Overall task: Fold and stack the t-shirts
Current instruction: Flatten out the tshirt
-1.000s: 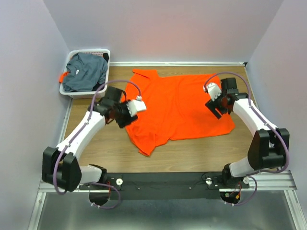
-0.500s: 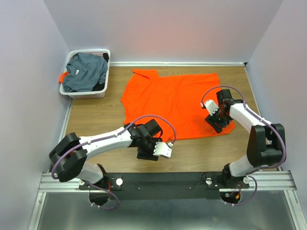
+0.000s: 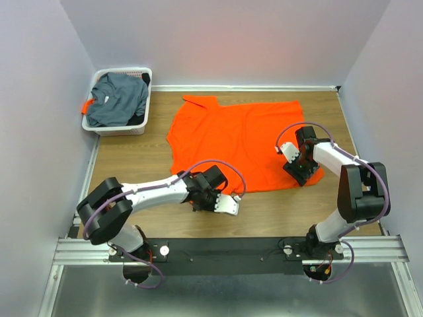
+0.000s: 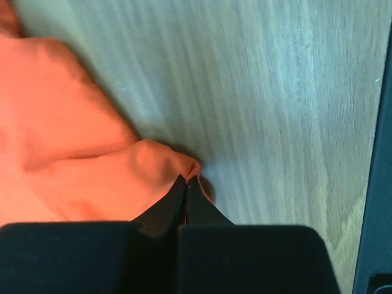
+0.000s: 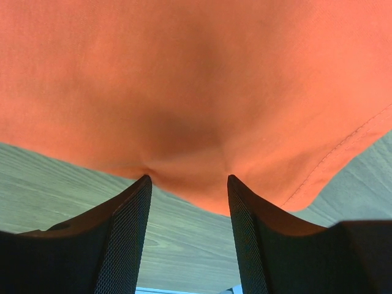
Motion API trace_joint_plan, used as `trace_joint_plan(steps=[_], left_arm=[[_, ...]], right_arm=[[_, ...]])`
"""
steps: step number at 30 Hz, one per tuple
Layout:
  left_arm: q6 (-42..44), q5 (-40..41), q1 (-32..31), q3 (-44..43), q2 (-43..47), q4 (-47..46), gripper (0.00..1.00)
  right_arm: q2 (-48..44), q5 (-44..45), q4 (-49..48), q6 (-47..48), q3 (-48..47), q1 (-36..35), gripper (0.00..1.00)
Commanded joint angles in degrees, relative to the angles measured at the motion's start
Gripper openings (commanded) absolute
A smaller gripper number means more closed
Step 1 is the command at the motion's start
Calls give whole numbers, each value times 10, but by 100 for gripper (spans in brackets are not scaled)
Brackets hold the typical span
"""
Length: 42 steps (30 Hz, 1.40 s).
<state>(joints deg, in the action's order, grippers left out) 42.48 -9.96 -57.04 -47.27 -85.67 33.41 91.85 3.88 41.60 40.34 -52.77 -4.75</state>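
At the near hem of the orange t-shirt (image 3: 238,135), the left pincer (image 4: 187,181) pinches only a sliver that may slip on lifting; the right pincer (image 5: 188,184) stands spread, gripping nothing.

Orange t-shirt (image 3: 244,139): you are seeing it lying spread flat mid-table, its 7 o'clock corner bunching up.
Grey-blue t-shirt (image 3: 119,99): you are seeing it sitting crumpled in the basket (image 3: 125,70) at 10 o'clock.
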Motion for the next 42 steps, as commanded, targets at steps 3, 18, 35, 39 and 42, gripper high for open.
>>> trace_joint_plan(steps=[3,18,35,39,42], left_arm=[[30,-87,119,-105,43,41,0],[-97,-270,474,-336,-182,42,51],[-93,-141,236,-249,-157,-23,54],[-99,-119,220,-267,-187,-30,54],[-99,-102,217,-275,-205,-34,54]], right_arm=[[-2,18,-12,9,-19,6,59],[-18,23,-5,-2,-73,25,63],[-17,18,26,51,-53,61,61],[13,14,27,55,-70,76,61],[32,16,27,50,-78,81,61]])
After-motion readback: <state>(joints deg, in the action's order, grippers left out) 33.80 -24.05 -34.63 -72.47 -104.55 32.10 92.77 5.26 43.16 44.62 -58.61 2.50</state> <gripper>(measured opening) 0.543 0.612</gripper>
